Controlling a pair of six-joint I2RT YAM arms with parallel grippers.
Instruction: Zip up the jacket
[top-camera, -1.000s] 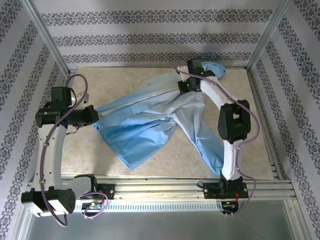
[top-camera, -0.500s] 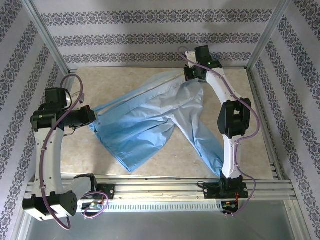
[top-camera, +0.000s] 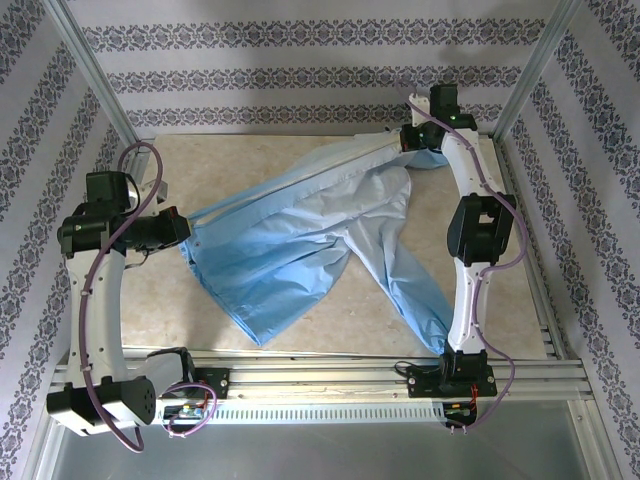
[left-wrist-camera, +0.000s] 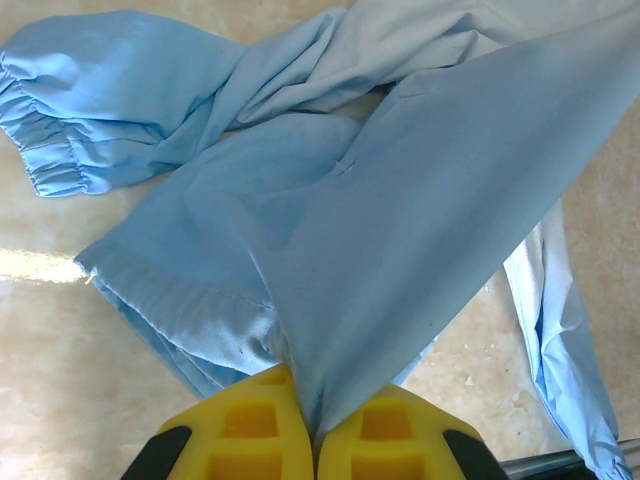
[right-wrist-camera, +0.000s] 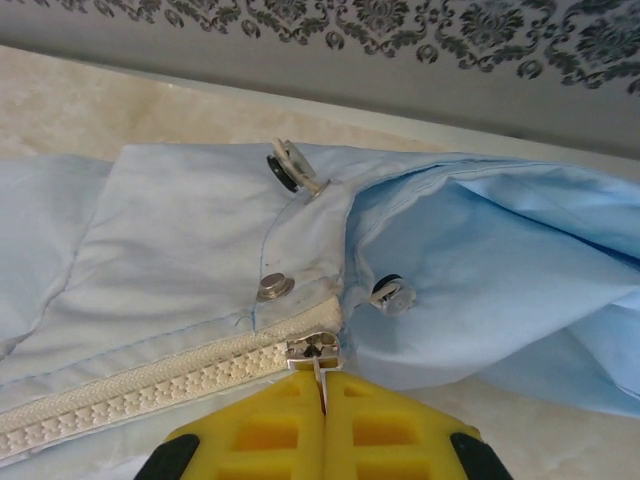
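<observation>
Slippage looms: right gripper (right-wrist-camera: 323, 400) pinches just the thin pull (right-wrist-camera: 318, 352), left gripper (left-wrist-camera: 315, 420) clamps the jacket (left-wrist-camera: 420, 200), and overtension between them could free either.

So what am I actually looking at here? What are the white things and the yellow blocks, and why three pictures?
The white things are two robot arms, the left arm and the right arm, bolted at the near edge of a table. The wide picture comes from a camera above and behind them. The other two come from small cameras on each wrist, and the yellow blocks are that arm's own fingers. On the table lies a crumpled light-blue jacket. The left gripper is shut on a fold of the jacket at its left side. The right gripper, at the table's far side, is shut on the zipper pull at the end of the white zipper strip, near some metal snaps.
</observation>
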